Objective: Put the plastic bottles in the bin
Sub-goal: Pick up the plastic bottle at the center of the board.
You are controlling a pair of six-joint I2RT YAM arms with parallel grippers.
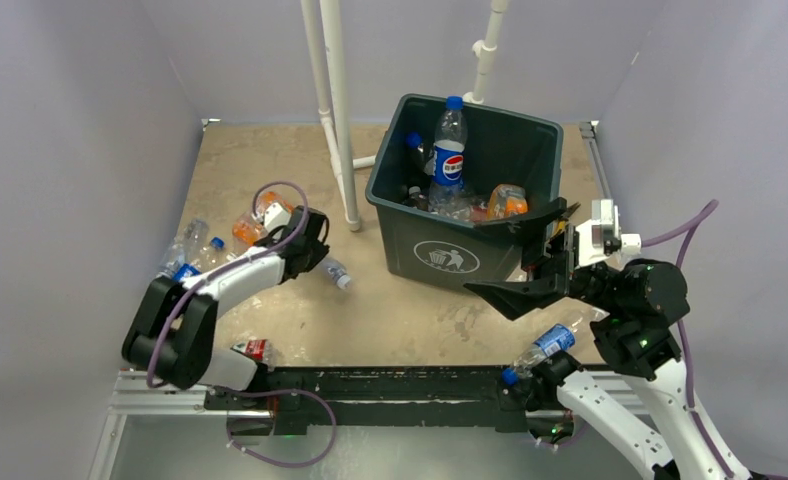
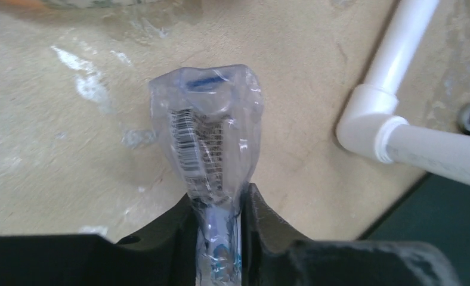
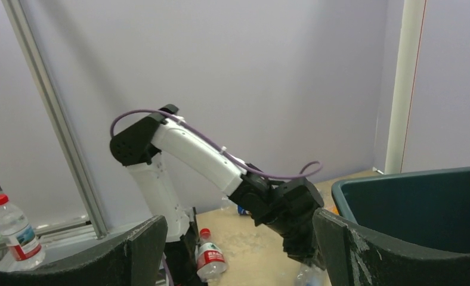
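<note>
Lifting is judged to be the step in hand. The left claw is seen pinching the narrow end of a crushed clear bottle, which is held low over the desk, well to the left of the bin. Whether the bottle touches the desk cannot be told.

Since only one end is gripped, the body may swing or slip. A straight, unhurried rise is advised before any sideways travel. The white pipe stands between the claw and the bin, so the path should be taken on the near side of it. The thick rim should be cleared with room to spare, and the bottle should be let go only once it is fully above the opening.

The right claw is spread wide and holds nothing. It is raised just beside the bin's near right corner, so the left arm should be kept apart from it.

Inside the bin a Pepsi bottle with a blue cap is leaned nearly upright. An orange-labelled bottle lies by the right wall, and a few clear crushed ones lie at the bottom. Much room is left.

More loose bottles are scattered on the desk at the left.
</note>
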